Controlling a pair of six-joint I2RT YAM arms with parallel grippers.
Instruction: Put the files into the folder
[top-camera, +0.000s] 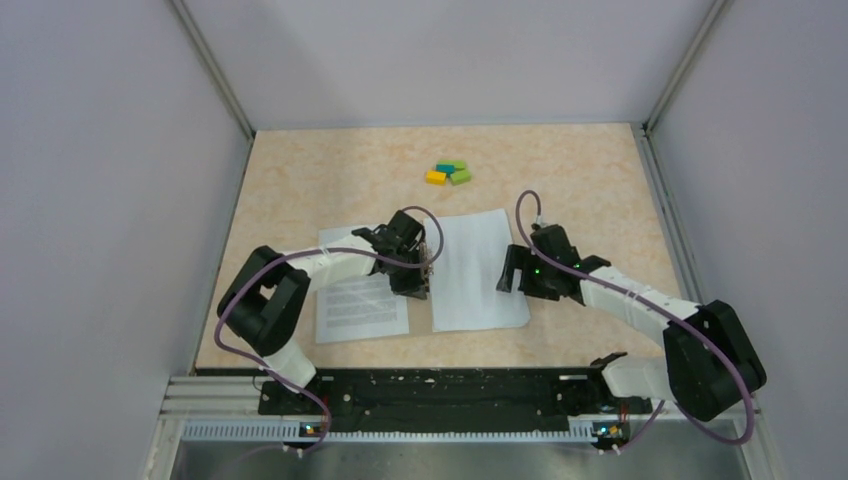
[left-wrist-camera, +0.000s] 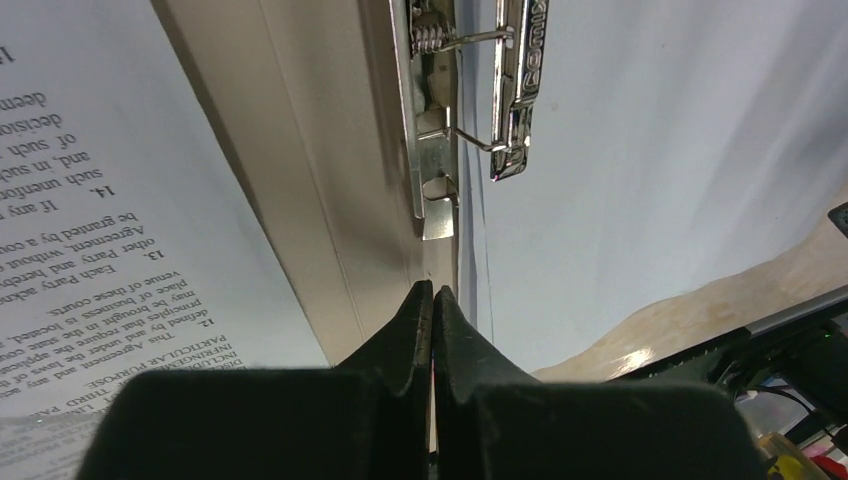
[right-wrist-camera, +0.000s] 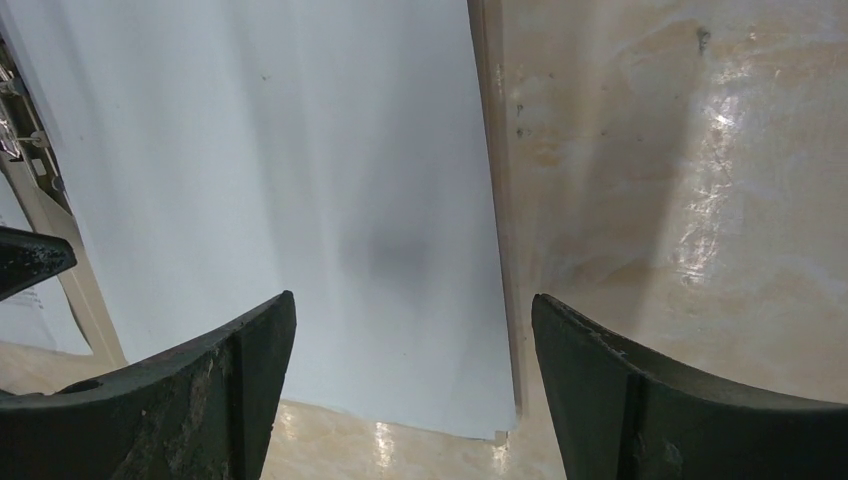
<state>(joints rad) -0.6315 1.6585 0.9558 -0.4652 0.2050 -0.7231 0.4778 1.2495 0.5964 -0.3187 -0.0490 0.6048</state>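
A printed sheet of the files (top-camera: 360, 305) (left-wrist-camera: 90, 200) lies left of the folder's spine. A blank-faced white sheet (top-camera: 478, 270) (left-wrist-camera: 640, 150) (right-wrist-camera: 300, 180) lies right of it on the open tan folder (left-wrist-camera: 330, 200) (right-wrist-camera: 497, 200). A metal clip (left-wrist-camera: 435, 120) runs along the spine. My left gripper (top-camera: 425, 275) (left-wrist-camera: 433, 290) is shut, its tips down at the spine strip just short of the clip; I see nothing held between them. My right gripper (top-camera: 515, 275) (right-wrist-camera: 412, 320) is open, low over the white sheet's near right corner, straddling its right edge.
Several small coloured blocks (top-camera: 449, 172) sit in a cluster at the back of the beige table (top-camera: 580, 180). Grey walls close in the table on the left, right and far sides. The arm bases and a black rail (top-camera: 440, 395) line the near edge.
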